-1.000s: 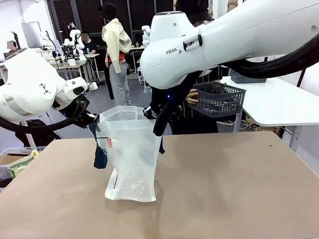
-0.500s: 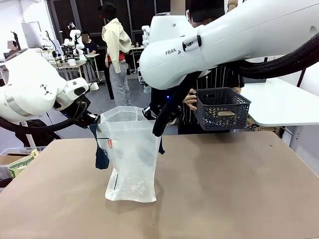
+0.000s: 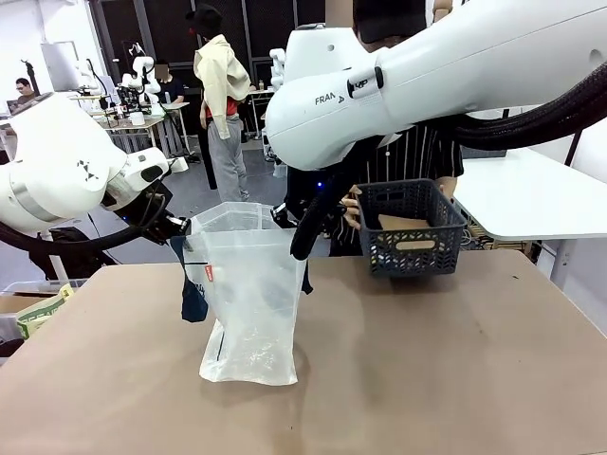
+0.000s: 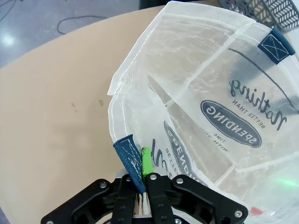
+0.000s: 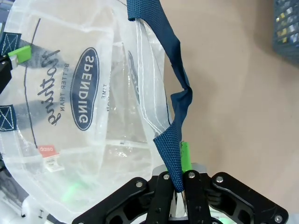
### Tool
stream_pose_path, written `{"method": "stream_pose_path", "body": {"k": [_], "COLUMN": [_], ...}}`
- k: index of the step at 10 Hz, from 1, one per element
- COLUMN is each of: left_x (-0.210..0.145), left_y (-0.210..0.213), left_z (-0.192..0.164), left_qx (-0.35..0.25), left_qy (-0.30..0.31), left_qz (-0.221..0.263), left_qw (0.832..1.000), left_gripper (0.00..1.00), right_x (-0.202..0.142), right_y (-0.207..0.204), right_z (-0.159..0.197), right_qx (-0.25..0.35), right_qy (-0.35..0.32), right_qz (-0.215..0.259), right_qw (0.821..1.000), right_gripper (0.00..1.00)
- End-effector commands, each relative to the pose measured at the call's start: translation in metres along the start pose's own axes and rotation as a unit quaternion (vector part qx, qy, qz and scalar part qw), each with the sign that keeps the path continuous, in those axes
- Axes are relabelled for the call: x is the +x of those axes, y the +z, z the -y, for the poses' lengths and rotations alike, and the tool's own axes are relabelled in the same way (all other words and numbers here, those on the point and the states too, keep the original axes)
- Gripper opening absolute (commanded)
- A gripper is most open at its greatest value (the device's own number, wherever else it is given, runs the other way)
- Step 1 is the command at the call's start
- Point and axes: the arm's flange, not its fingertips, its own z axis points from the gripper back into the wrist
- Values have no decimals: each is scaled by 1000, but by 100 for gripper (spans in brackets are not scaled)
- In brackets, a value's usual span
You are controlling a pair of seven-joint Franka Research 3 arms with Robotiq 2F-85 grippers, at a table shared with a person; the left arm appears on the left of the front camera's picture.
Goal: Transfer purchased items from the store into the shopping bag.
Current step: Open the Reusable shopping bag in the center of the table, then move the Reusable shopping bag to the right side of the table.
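Note:
The shopping bag [image 3: 248, 294] stands upright on the brown table [image 3: 446, 360], translucent white with navy straps, its mouth held open from both sides. My left gripper [image 3: 184, 227] is shut on the bag's left rim and strap [image 4: 131, 156]. My right gripper [image 3: 302, 243] is shut on the navy strap [image 5: 174, 116] at the right rim. A person's hand [image 3: 352, 207] holds the store [image 3: 410, 227], a dark lattice basket, level above the table's far edge, right of the bag. Tan purchased items [image 3: 404, 225] lie inside it. The basket's corner [image 4: 261, 7] also appears in the left wrist view, and its edge [image 5: 286, 28] in the right wrist view.
The right arm's large white link [image 3: 417, 76] crosses above the bag. A white table [image 3: 541, 194] stands behind at the right. A greenish packet [image 3: 38, 313] lies off the table's left edge. People stand in the background.
The person has brought the basket down and to the left, from tilted behind the arm to level over the table's far edge. Both grippers and the bag have stayed still.

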Motion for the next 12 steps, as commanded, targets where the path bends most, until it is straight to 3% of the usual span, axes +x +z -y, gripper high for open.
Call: {"method": "stream_pose_path", "body": {"k": [1, 12], "left_x": [3, 3], "left_y": [1, 1], "left_z": [-3, -3], "left_qx": [1, 1], "left_qy": [-1, -1], "left_qz": [-4, -4], "left_qw": [1000, 1000], "left_gripper": [0, 0], "right_x": [0, 0], "right_y": [2, 2], "right_z": [1, 1], "right_qx": [-1, -1], "right_qy": [-1, -1], "right_qz": [2, 2], "right_qw": [1000, 1000], "right_gripper": [0, 0]}}
